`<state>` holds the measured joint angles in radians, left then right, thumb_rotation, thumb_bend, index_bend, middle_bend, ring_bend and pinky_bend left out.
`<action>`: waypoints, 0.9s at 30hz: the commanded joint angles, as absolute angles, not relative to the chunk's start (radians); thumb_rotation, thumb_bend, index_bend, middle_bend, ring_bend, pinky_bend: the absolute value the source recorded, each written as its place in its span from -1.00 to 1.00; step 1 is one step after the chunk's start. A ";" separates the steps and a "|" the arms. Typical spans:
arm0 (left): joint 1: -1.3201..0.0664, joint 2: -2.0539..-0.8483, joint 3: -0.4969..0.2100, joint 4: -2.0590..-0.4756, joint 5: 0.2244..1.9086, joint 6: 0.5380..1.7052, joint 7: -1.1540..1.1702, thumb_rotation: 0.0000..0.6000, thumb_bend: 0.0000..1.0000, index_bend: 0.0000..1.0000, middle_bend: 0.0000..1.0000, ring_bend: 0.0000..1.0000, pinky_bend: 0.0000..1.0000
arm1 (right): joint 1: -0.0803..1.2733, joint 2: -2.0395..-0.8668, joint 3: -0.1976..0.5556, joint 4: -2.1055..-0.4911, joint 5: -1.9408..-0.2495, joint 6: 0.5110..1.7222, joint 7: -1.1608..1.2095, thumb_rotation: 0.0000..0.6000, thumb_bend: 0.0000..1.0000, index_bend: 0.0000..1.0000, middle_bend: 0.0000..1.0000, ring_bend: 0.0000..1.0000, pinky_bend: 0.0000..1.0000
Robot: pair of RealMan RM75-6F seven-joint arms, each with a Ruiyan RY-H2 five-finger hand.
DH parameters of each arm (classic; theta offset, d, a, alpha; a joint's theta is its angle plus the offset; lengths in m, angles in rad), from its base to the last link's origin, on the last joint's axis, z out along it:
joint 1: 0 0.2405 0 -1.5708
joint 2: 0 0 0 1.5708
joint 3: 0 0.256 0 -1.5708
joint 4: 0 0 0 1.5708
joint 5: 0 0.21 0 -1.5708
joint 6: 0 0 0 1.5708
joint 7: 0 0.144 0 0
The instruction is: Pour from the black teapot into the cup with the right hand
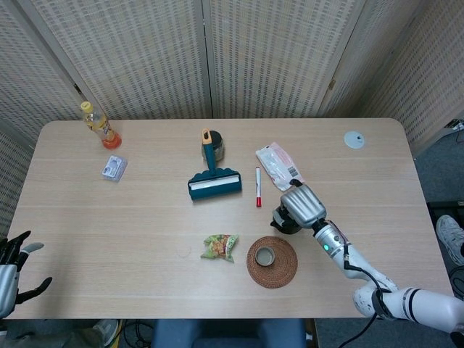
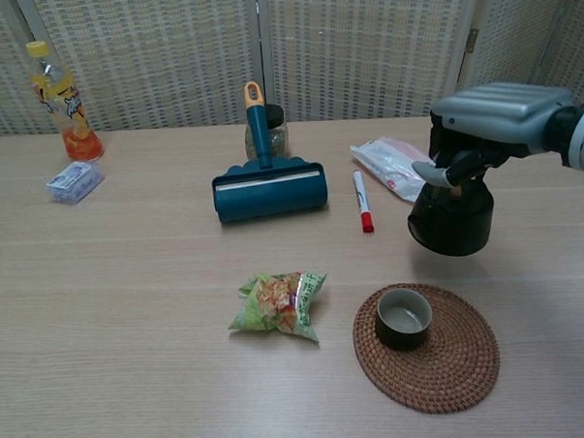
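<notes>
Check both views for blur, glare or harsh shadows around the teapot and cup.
Head view: sharp, even light, no glare; the right hand hides most of the black teapot. Chest view: sharp too, with only a soft shadow inside the cup and a faint one beneath the teapot.

Light wood tabletop (image 1: 145,239) with rounded corners, woven rattan folding screen (image 1: 275,51) behind it, grey carpet floor (image 1: 438,170) at right, even indoor light.
</notes>
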<state>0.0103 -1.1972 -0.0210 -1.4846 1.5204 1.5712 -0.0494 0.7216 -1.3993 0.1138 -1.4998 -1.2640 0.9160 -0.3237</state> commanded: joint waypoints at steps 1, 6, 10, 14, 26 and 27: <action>0.010 -1.197 -0.021 -1.485 1.520 1.570 -0.049 1.00 -0.63 -0.44 -0.80 -0.76 -0.92 | 0.722 -1.400 0.112 -1.499 -1.267 0.915 -0.321 -0.04 0.12 1.00 1.00 0.91 -0.52; 0.010 -1.199 -0.021 -1.484 1.521 1.570 -0.049 1.00 -0.63 -0.44 -0.79 -0.76 -0.92 | 0.723 -1.400 0.109 -1.497 -1.268 0.909 -0.315 0.21 0.17 1.00 0.95 0.87 -0.52; 0.011 -1.199 -0.021 -1.483 1.520 1.572 -0.050 1.00 -0.63 -0.44 -0.79 -0.76 -0.92 | 0.724 -1.401 0.108 -1.499 -1.264 0.906 -0.316 0.28 0.17 1.00 0.94 0.85 -0.51; 0.011 -1.199 -0.021 -1.482 1.519 1.571 -0.051 1.00 -0.63 -0.44 -0.79 -0.76 -0.92 | 0.724 -1.403 0.107 -1.499 -1.263 0.906 -0.316 0.33 0.17 1.00 0.94 0.84 -0.42; 0.011 -1.203 -0.022 -1.476 1.517 1.569 -0.054 1.00 -0.63 -0.44 -0.79 -0.76 -0.92 | 0.727 -1.405 0.107 -1.495 -1.260 0.902 -0.314 0.52 0.17 1.00 0.91 0.82 -0.07; 0.011 -1.203 -0.021 -1.476 1.517 1.569 -0.054 1.00 -0.63 -0.44 -0.79 -0.76 -0.92 | 0.727 -1.406 0.106 -1.494 -1.260 0.902 -0.313 0.54 0.17 1.00 0.91 0.82 -0.05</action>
